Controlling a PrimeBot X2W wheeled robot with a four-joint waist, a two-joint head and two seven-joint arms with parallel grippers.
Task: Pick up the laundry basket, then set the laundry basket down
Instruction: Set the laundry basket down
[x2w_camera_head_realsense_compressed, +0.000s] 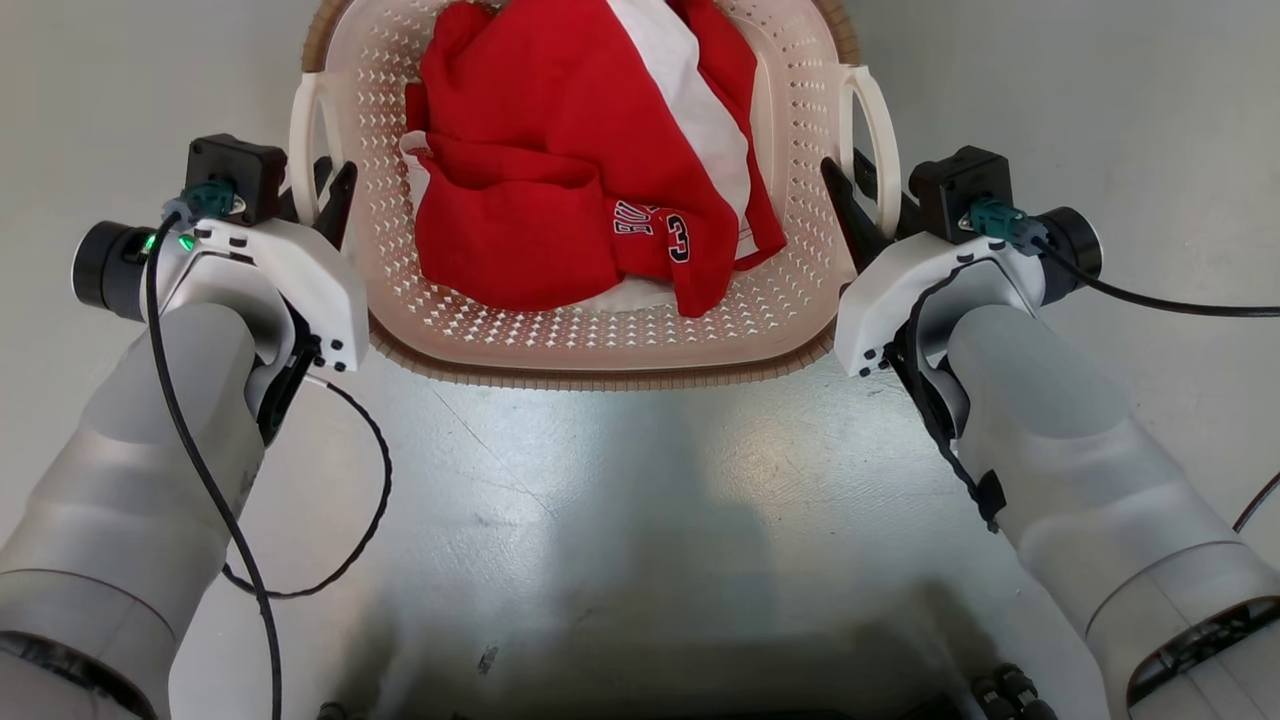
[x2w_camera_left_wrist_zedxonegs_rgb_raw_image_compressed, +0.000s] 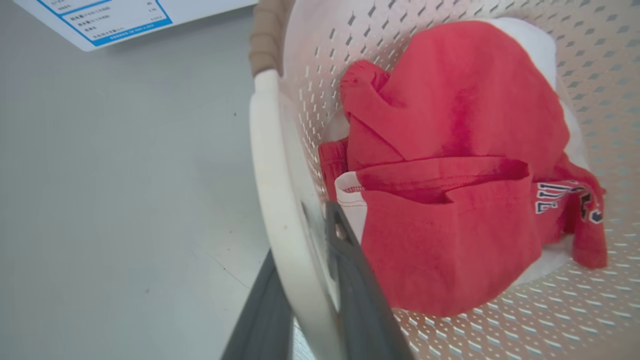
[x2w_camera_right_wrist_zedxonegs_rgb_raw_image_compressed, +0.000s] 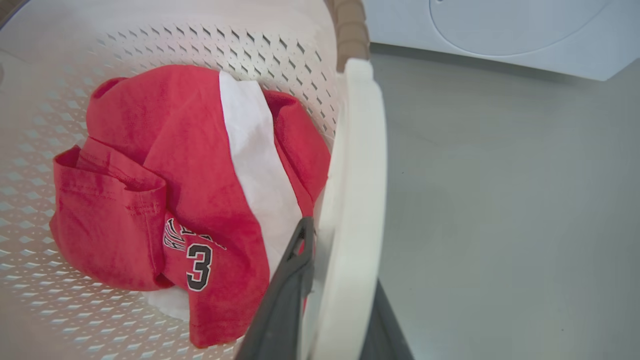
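The laundry basket (x2w_camera_head_realsense_compressed: 600, 335) is cream-white and perforated, with a brown woven-look rim (x2w_camera_head_realsense_compressed: 600, 378). It sits at the top middle of the head view and holds red clothes (x2w_camera_head_realsense_compressed: 540, 130) and a white piece (x2w_camera_head_realsense_compressed: 690, 90). My left gripper (x2w_camera_head_realsense_compressed: 333, 175) is shut on the basket's left loop handle (x2w_camera_head_realsense_compressed: 303, 140), with one dark finger inside the loop and one outside. In the left wrist view the handle (x2w_camera_left_wrist_zedxonegs_rgb_raw_image_compressed: 272, 165) runs between the fingers (x2w_camera_left_wrist_zedxonegs_rgb_raw_image_compressed: 350, 280). My right gripper (x2w_camera_head_realsense_compressed: 845, 170) is shut the same way on the right handle (x2w_camera_head_realsense_compressed: 878, 130), which also runs between the fingers (x2w_camera_right_wrist_zedxonegs_rgb_raw_image_compressed: 285, 300). Whether the basket rests on the floor cannot be told.
Grey floor (x2w_camera_head_realsense_compressed: 620, 500) spreads around and in front of the basket. A white washing machine (x2w_camera_right_wrist_zedxonegs_rgb_raw_image_compressed: 500, 30) stands beyond the basket's right side. A white panel with a blue printed label (x2w_camera_left_wrist_zedxonegs_rgb_raw_image_compressed: 100, 20) lies beyond its left side. Black cables (x2w_camera_head_realsense_compressed: 360, 500) hang from both wrists.
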